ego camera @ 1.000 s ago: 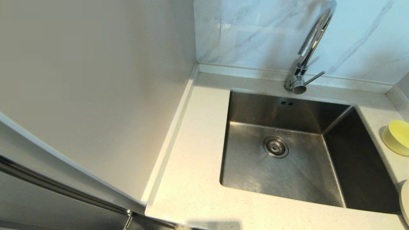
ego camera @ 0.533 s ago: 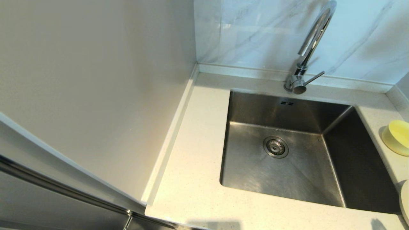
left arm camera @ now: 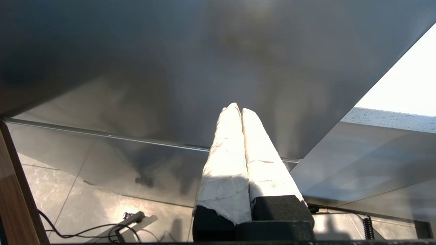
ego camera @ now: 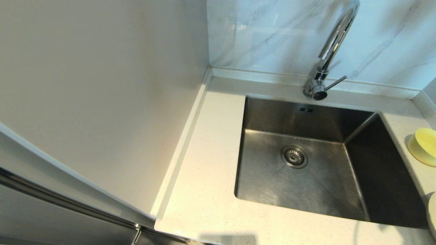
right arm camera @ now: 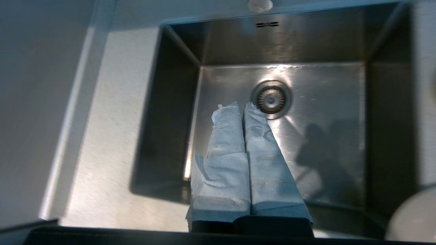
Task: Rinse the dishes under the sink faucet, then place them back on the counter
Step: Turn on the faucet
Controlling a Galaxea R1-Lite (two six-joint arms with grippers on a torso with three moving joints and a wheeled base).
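Kitchen corner: speckled off-white counter [ego camera: 204, 177] wrapping a steel sink basin [ego camera: 306, 177], marble backsplash behind, plain wall panel on the left.

Progress, my read: basically at the start. Basin looks dry and has nothing in it, no water visible from the faucet [ego camera: 332, 51], lever out to the side. Yellow bowl [ego camera: 424, 146] sits on the counter at the right of the basin, near the frame edge. Plate [ego camera: 432, 214] is just a sliver at the lower right corner, also on the counter, closer to the robot than the bowl. Chopsticks not in view. All of it is left: pick, rinse, return, for each item.

End effectors:
- Right gripper [right arm camera: 240, 106]: over the sink, paper-wrapped fingers pressed together, nothing between them, touching nothing. Tips line up just beside the drain [right arm camera: 271, 99] in the wrist view. Plate edge shows at that view's corner [right arm camera: 412, 221].
- Left gripper [left arm camera: 236, 108]: parked low beside the cabinet front, above counter level, fingers pressed together, holding nothing.

Neither arm shows in the head view.
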